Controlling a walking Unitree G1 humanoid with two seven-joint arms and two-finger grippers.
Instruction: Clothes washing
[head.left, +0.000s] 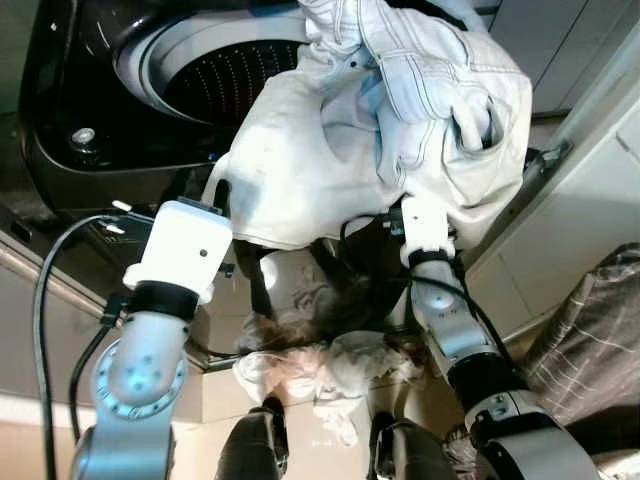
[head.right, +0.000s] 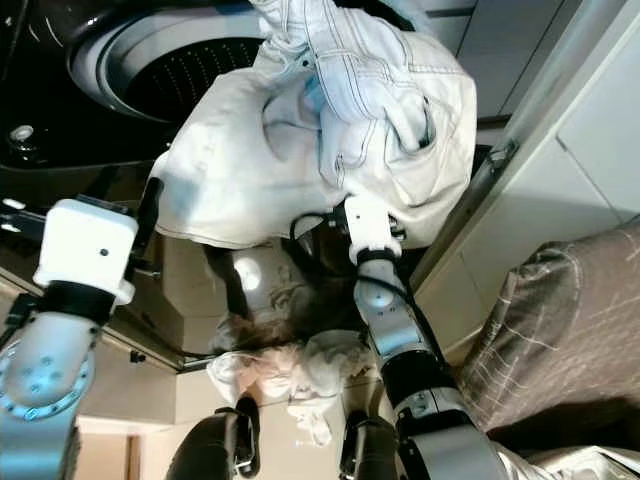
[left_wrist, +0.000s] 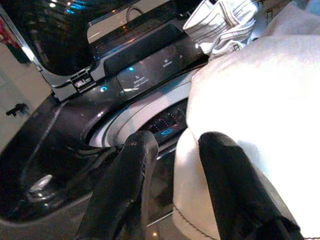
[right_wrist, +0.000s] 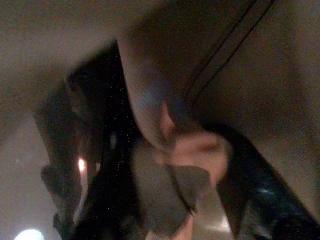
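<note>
Pale denim, washed almost white, made up the bundle of clothes (head.left: 400, 130) held up over the front of the top-loading washing machine (head.left: 90, 140); stitched seams and a pocket showed on the upper garment, which looked like a jacket or jeans. The bundle hung partly over the round opening of the perforated drum (head.left: 225, 75) and partly over the machine's front edge, draping down over the right gripper.

The right gripper (right_wrist: 165, 170) was buried under the cloth, and the dark, blurred right wrist view showed a fold of fabric pinched between its fingers, so it was clamped on the clothes. The left gripper (left_wrist: 172, 165) sat at the bundle's lower left edge with its two black fingers (left_wrist: 125, 180) apart, one of them pressed against the white cloth, the other over the machine's glossy black rim. Beyond them the lit control panel (left_wrist: 150, 70) ran along the back of the machine.

Below, on the floor by the robot's feet, lay a heap of crumpled laundry (head.left: 320, 360). A checked brown fabric (head.left: 590, 340) lay at the right
</note>
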